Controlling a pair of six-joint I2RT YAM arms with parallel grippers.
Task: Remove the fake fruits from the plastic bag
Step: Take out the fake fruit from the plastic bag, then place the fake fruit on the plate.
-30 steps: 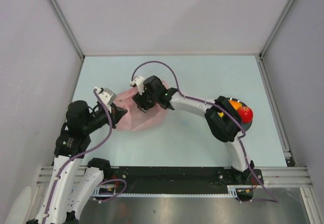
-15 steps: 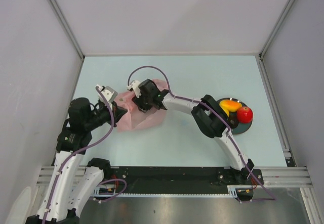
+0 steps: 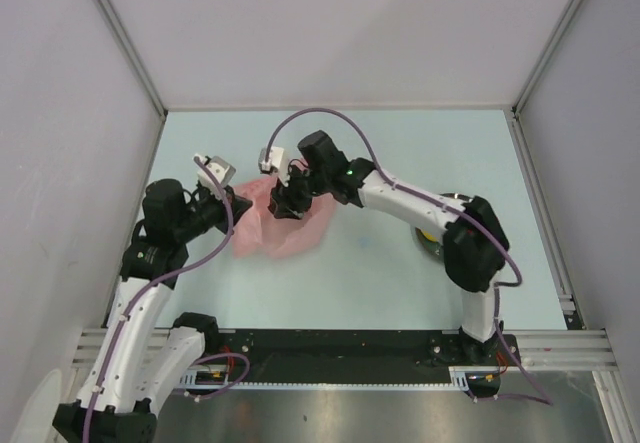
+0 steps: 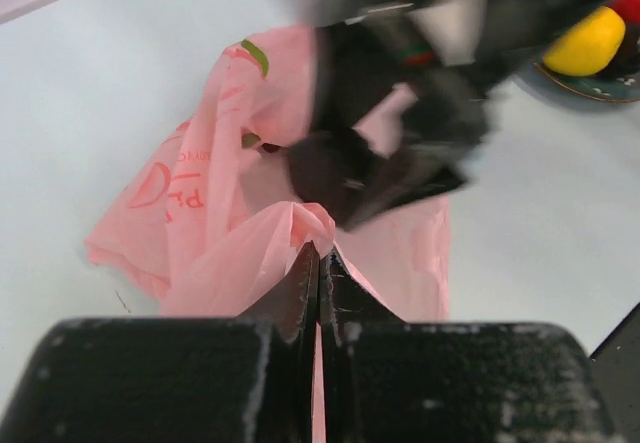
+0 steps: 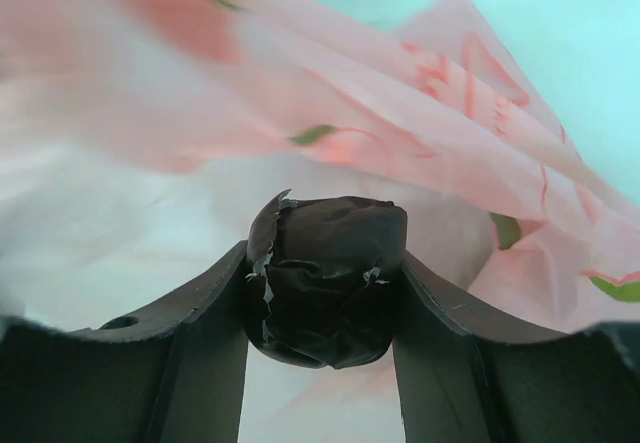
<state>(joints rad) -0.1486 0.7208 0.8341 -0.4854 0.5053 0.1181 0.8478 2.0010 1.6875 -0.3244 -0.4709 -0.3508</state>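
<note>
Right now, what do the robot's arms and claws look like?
The left arm and right arm are white shells with chunky black joints, and each trails a thin purple cable. The left claw and right claw are black, each with two fingers; the left one's tips look scuffed.

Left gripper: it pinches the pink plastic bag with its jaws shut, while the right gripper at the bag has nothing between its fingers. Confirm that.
Not quite. The right gripper is not empty: the right wrist view shows a dark purple fruit clamped between its jaws. The rest stands: the left gripper pinches the plastic bag with its jaws shut.
</note>
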